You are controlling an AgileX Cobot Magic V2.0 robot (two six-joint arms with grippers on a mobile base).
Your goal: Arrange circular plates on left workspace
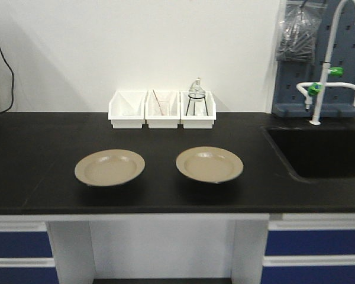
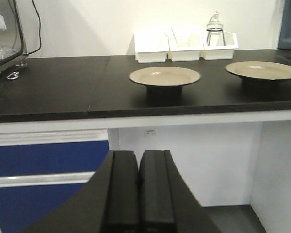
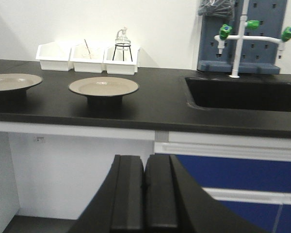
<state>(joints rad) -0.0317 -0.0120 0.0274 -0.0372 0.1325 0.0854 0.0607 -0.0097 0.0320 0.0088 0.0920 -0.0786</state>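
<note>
Tan left plate (image 1: 109, 167) and right plate (image 1: 209, 164) sit apart on the black desk (image 1: 35, 154).
Both squeezed together and empty: left tool (image 2: 138, 191), right tool (image 3: 144, 194), below the desk edge.

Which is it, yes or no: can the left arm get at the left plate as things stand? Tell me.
Probably yes. The left plate lies bare on the countertop, nothing crowding or covering it. The left arm's jaws sit shut below the counter edge, so they must rise and open first.
</note>
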